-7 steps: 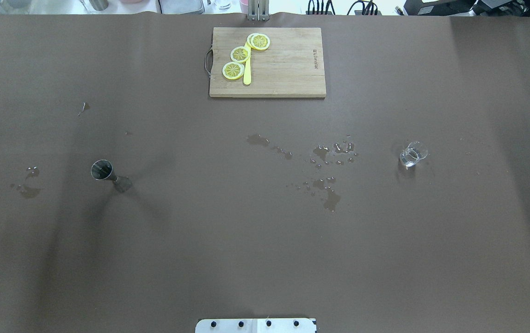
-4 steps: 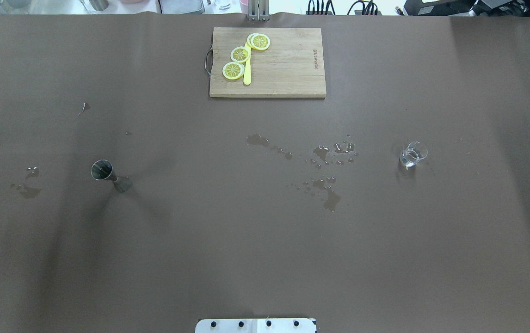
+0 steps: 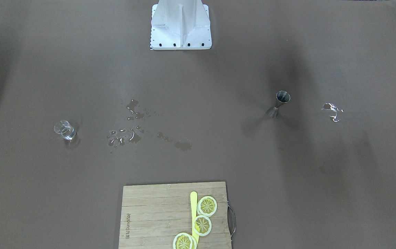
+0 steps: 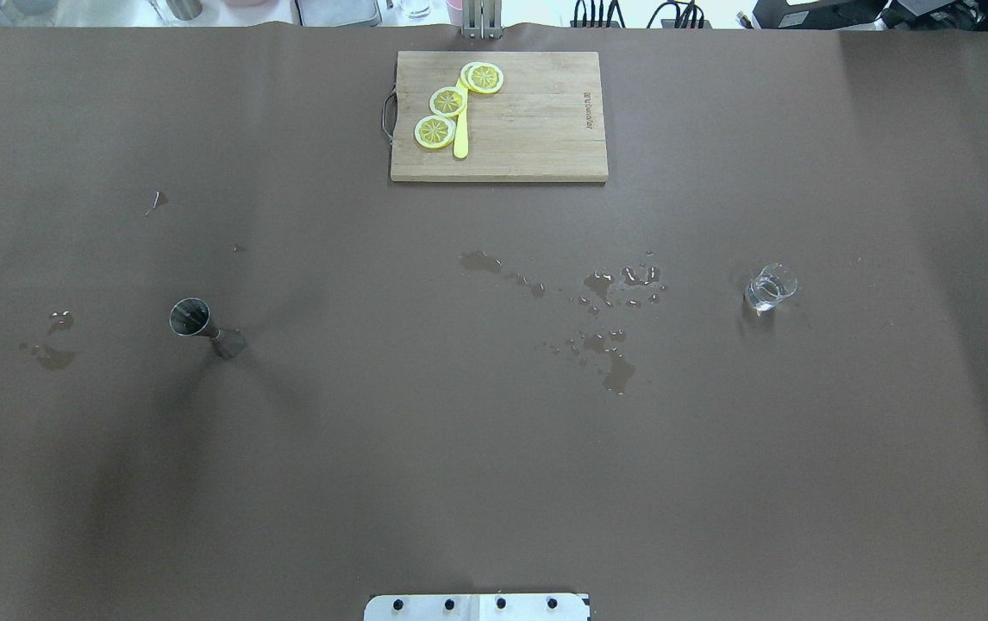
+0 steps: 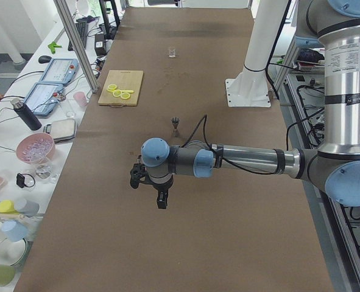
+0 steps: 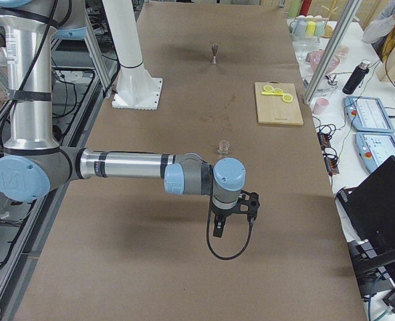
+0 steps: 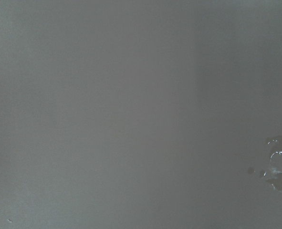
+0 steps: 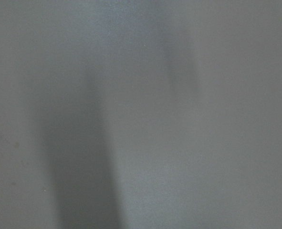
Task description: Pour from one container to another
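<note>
Standing upright on the table (image 4: 494,483): steel jigger (image 4: 201,325) at 9 o'clock, glass (image 4: 770,288) holding clear liquid at 3 o'clock, well apart. Hovering over bare table: left gripper (image 5: 148,181), right gripper (image 6: 234,210). Cannot tell whether jaws wide or narrow.

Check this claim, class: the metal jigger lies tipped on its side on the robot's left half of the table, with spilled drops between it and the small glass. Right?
No. The metal jigger stands upright on its base, as the exterior left view shows. The rest holds: robot's left half, spilled drops between it and the small glass.
</note>
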Available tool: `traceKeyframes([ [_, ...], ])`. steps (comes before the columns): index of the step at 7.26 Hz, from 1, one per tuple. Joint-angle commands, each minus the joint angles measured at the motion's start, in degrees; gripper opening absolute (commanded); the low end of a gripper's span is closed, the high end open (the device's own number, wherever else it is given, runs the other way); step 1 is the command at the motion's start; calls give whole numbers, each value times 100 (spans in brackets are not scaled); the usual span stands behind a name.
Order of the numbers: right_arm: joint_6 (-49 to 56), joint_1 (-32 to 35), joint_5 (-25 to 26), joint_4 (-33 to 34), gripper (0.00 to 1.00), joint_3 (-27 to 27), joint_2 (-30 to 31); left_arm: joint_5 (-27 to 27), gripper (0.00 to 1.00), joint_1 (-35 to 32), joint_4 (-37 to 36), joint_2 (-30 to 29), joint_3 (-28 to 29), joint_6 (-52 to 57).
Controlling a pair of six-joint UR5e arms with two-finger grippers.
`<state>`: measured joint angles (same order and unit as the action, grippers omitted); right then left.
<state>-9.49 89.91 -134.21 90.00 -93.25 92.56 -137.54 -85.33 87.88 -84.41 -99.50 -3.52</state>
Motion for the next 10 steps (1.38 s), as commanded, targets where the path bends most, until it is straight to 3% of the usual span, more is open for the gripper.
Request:
traceKeyframes([
  [1, 0, 0, 0, 0, 100, 0, -10, -10, 99, 8, -140, -6, 1, 0],
  [10, 9, 0, -9, 0, 100, 0, -37, -45, 99, -1, -158, -40, 123, 0],
])
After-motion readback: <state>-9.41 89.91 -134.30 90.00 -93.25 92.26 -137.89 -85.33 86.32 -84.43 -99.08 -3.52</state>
